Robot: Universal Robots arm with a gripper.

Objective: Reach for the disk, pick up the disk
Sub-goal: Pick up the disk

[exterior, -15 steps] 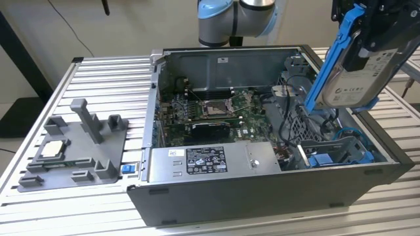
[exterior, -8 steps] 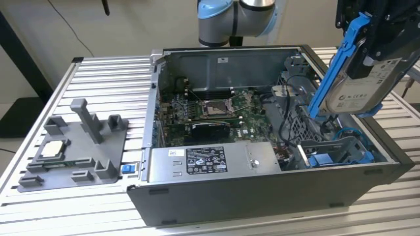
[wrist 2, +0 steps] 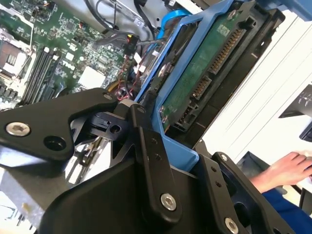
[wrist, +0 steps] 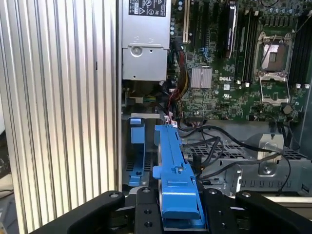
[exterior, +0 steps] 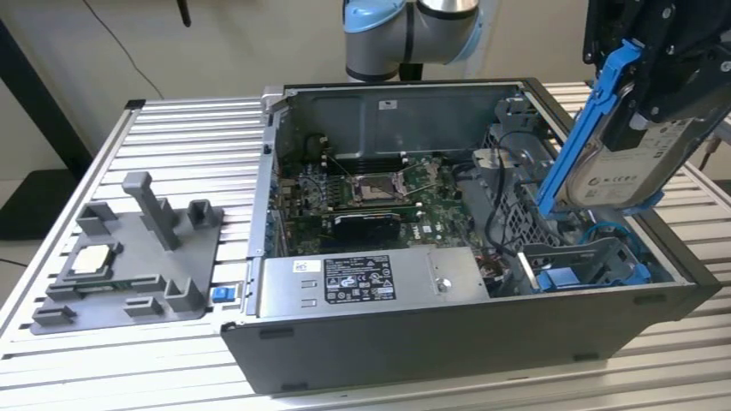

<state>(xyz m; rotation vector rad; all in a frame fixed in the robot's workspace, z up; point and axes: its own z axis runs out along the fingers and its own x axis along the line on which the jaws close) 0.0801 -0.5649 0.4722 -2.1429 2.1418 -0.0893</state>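
The disk (exterior: 634, 171), a silver-grey hard drive with a white label and blue side rails, is already off its resting place: in the exterior view it hangs tilted, nearly on edge, in the air above the drive bay at the open computer case's (exterior: 457, 342) corner on the exterior view's right, touching nothing below it. The black tool (exterior: 668, 81) grips its upper end, so both the reach and the pick-up look done as far as the pictures show. In the first wrist view the tool (wrist: 178, 214) is pressed together on the blue rail (wrist: 173, 165), one black finger (wrist: 146, 209) on each side of it. In the second wrist view the drive's green circuit board (wrist 2: 204, 68) faces outward inside the blue frame, with the motherboard (wrist 2: 58, 53) well below and behind. The arm (exterior: 406, 30) comes down from above the case's far wall, with the tool carried high over the case. On the ribbed metal bench (exterior: 183, 128), well apart on the exterior view's left, stands a grey stand (exterior: 137, 257) holding a small silver chip (exterior: 92, 259). A person's hand (wrist 2: 285, 170) rests at the edge of the second wrist view.
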